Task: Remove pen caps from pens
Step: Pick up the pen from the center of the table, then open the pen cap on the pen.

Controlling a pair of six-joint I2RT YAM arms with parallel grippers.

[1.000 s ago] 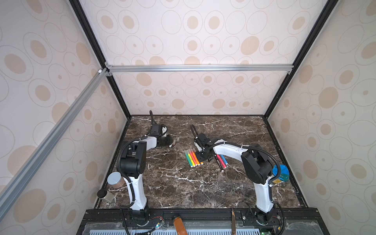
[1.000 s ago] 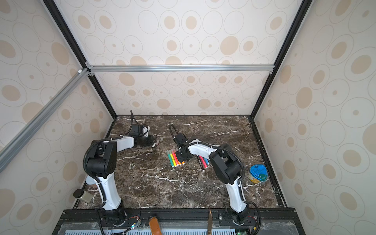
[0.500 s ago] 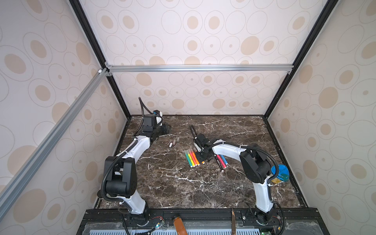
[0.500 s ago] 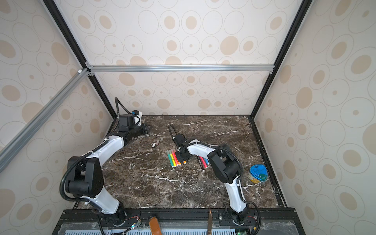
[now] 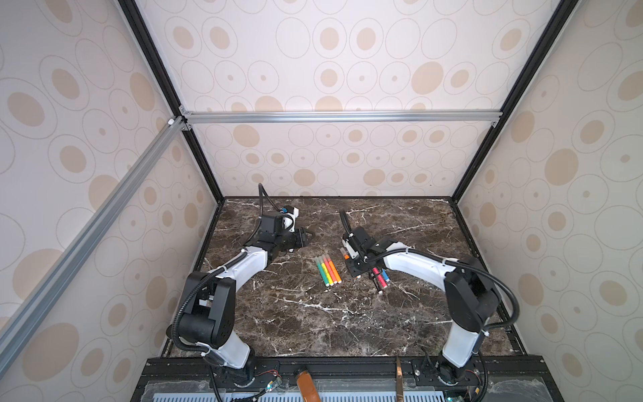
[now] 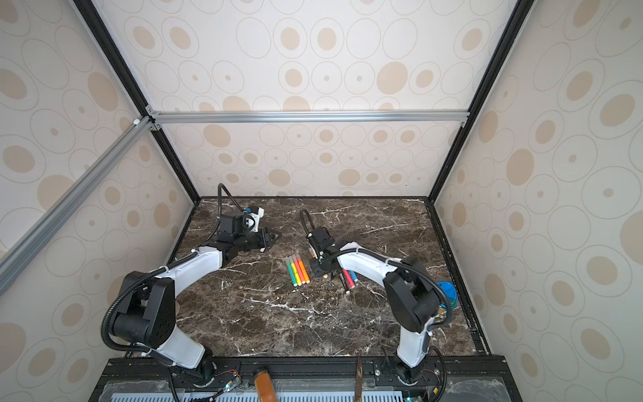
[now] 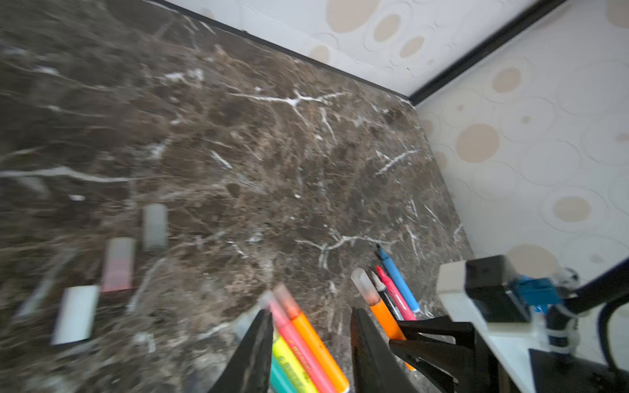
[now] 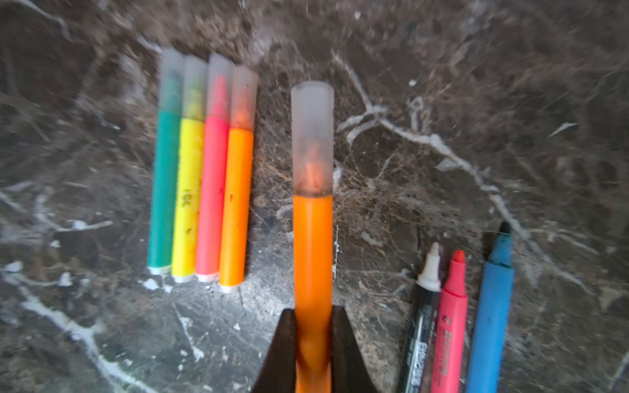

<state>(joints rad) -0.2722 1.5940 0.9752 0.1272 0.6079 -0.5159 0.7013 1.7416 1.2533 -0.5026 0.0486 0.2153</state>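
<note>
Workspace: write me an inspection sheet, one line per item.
Surface: dark marble tabletop, white veins.
Job's things: four capped pens in a row; three uncapped pens; three loose caps.
Clutter: blue round tub at the table's right edge.
End effectors: left end effector open, empty; right end effector shut on a capped orange pen.
Cables: black cables looped at both wrists.
Surroundings: patterned walls, aluminium rails.

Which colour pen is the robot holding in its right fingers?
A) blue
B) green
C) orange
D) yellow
C. In the right wrist view, the right fingers are shut on the orange pen, which has its frosted cap on. The blue pen, green pen and yellow pen lie apart from it.
</note>
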